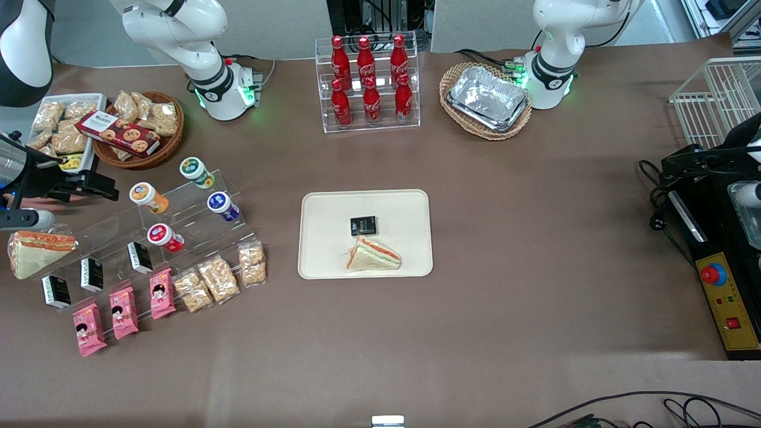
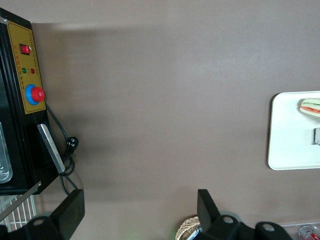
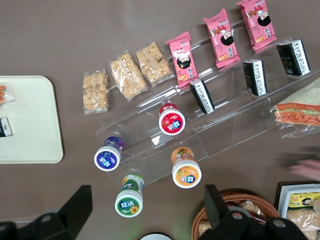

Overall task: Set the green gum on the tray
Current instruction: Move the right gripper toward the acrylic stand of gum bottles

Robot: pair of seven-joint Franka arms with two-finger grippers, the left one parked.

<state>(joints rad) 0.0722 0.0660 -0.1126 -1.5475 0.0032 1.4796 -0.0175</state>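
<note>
The end effector (image 3: 145, 210) is released, fingers spread, hovering above the green gum (image 3: 129, 202). The green gum (image 1: 195, 171) stands on the clear stepped rack (image 1: 178, 220), well apart from the tray (image 1: 321, 208) on the bench (image 1: 535, 238).

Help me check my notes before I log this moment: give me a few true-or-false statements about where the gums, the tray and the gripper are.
1. The green gum lies on the tray. False: it stands on the clear stepped stand, toward the working arm's end of the table.
2. The tray holds a wrapped sandwich and a small black packet. True.
3. The gripper is shut on the green gum. False: it is open, above the stand, holding nothing.
4. The blue-lidded gum stands nearer to the front camera than the green gum. True.
5. The orange-lidded gum is in the wicker basket with the foil trays. False: it is on the stand.
</note>
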